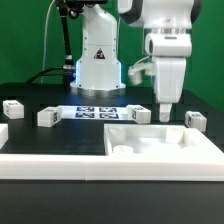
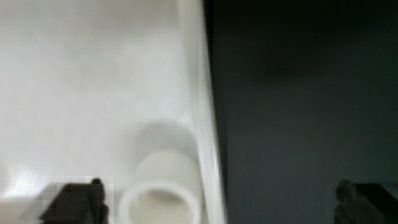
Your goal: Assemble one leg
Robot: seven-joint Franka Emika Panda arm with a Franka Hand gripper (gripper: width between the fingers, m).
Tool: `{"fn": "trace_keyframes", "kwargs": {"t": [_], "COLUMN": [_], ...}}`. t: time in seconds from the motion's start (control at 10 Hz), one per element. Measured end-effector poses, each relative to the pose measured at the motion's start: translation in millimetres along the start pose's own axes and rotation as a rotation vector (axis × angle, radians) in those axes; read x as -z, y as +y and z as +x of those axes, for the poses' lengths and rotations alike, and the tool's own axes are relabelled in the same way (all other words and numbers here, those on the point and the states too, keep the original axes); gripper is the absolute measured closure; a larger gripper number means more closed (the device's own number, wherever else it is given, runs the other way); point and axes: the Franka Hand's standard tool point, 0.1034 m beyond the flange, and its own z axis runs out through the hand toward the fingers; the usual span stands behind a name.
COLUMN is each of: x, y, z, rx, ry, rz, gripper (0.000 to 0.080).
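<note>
Broadly, the black table (image 1: 30,135) is strewn with white parts. The large white tray-like part (image 1: 170,142) lies at the front on the exterior view's right, rims up, with a round socket (image 1: 122,150) in its near corner. A long white ledge (image 1: 50,162) runs across the front of the scene. The marker board (image 1: 100,113) lies flat in the middle, before the robot's base (image 1: 100,65). A second post (image 1: 195,120) stands just beyond the tray's far right corner, a third post (image 1: 47,117) to the left of the marker board, and a fourth post (image 1: 10,108) at the left edge.

The leg (image 1: 140,115) is a small white block bearing a black-and-white tag. It stands on the table between the marker board and the tray's far rim, near the gripper and on its left in the exterior view. Nothing touches it.

The gripper (image 1: 165,115) hangs pointing down over the far part of the tray. In the wrist view its dark fingertips (image 2: 71,203) stand wide apart and hold nothing. Between them show the tray's rim and what seems, through the blur, to be a round socket.
</note>
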Motion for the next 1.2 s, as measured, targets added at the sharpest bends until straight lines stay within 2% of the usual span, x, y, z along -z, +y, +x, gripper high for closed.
{"fn": "trace_keyframes", "kwargs": {"t": [0.1, 0.2, 0.5, 0.7, 0.8, 1.0, 1.1, 1.2], "x": [9.7, 12.2, 9.9, 9.6, 5.2, -4.9, -9.9, -10.1], "y": [1.0, 1.0, 0.3, -0.6, -11.3, -34.9, -45.2, -47.1], "z": [7.9, 11.4, 9.4, 10.1, 15.4, 32.6, 50.7, 57.0], "rx": [-0.03, -0.042, -0.083, -0.247, -0.398, -0.66, -0.805, -0.887], "ry": [-0.003, -0.001, -0.002, 0.0, 0.027, 0.053, 0.064, 0.069], "rz": [-0.008, -0.012, -0.007, -0.007, -0.024, -0.014, -0.002, 0.006], "gripper": [0.015, 0.015, 0.015, 0.015, 0.015, 0.015, 0.015, 0.015]}}
